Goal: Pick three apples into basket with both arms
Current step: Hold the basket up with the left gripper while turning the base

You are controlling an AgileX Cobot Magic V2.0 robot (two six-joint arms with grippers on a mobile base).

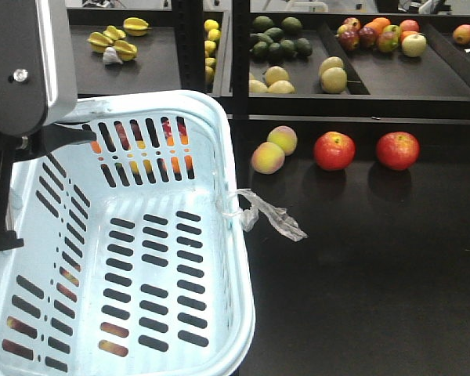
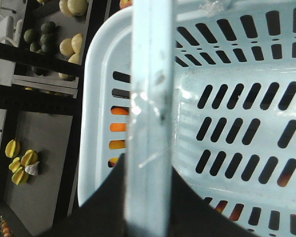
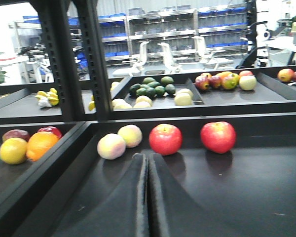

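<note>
The light-blue basket (image 1: 236, 258) fills the left of the front view, tilted and empty, with a clear plastic strip (image 1: 272, 213) at its rim. In the left wrist view my left gripper (image 2: 148, 167) is shut on the basket's pale bar handle (image 2: 149, 98), a black finger on each side. Two red apples (image 1: 334, 150) (image 1: 397, 150) rest on the black shelf to the right of the basket. In the right wrist view my right gripper (image 3: 148, 157) is shut with nothing in it, low over the shelf. It stands well back from the nearer apple (image 3: 165, 139); the other apple (image 3: 218, 137) is further right.
Two pale peaches (image 1: 268, 157) (image 1: 282, 139) lie left of the apples. Back trays hold avocados (image 1: 280, 37), yellow fruit (image 1: 333, 76), star fruit (image 1: 117, 39) and mixed apples (image 1: 380, 35). Oranges (image 3: 41, 144) sit in the left compartment behind a raised divider (image 3: 64, 158).
</note>
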